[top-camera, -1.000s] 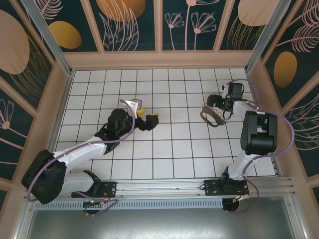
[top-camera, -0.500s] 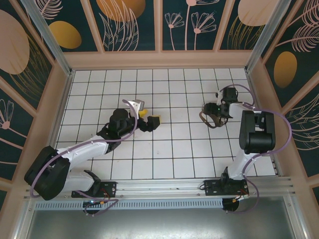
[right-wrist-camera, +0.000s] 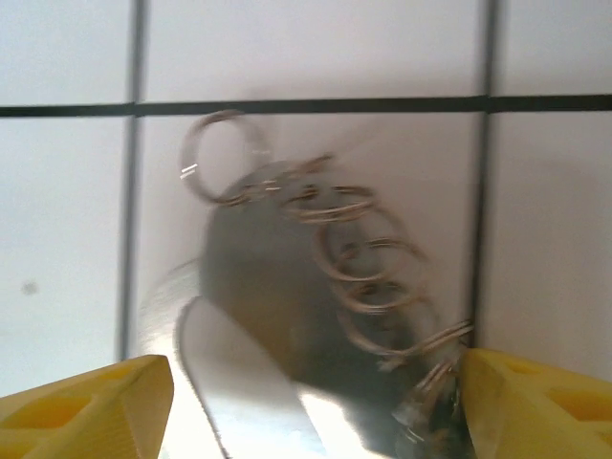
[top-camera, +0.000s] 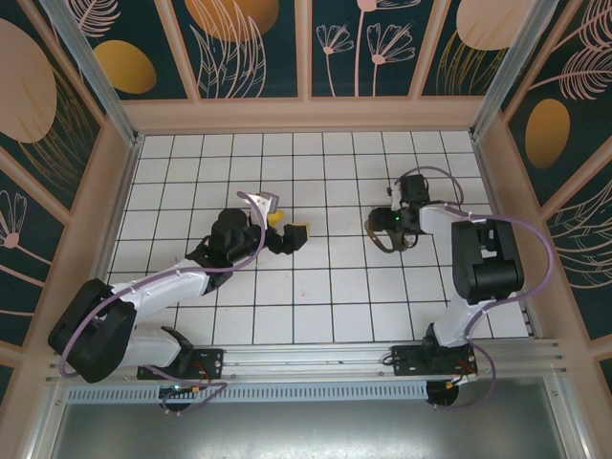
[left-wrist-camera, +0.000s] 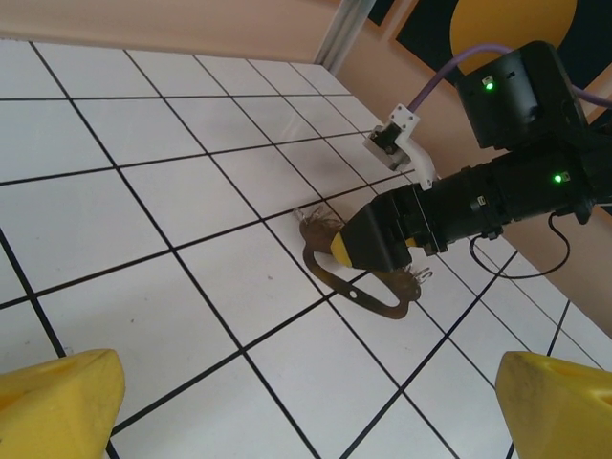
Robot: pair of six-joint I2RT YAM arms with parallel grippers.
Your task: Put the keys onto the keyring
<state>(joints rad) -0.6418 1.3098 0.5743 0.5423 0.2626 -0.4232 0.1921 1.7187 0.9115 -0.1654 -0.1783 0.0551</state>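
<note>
right gripper: jaws stand wide, yellow fingers on either side of the keyring; i can't tell whether either pad presses on it.
keyring: flat on the tiled table, directly under that gripper and between its fingers, on the right half.
long axis: the pale chain slants across the gap, from upper left down to the finger on the right of the wrist view, and seems to touch it; the picture is blurred.
left gripper: wide and holding nothing, near the table's middle, pointing toward the keyring with bare tiles between.
nearer arm: the right, by far; i judge the pick is its job, and the closing line should cross the loop's thin band rather than the loose chain.
</note>
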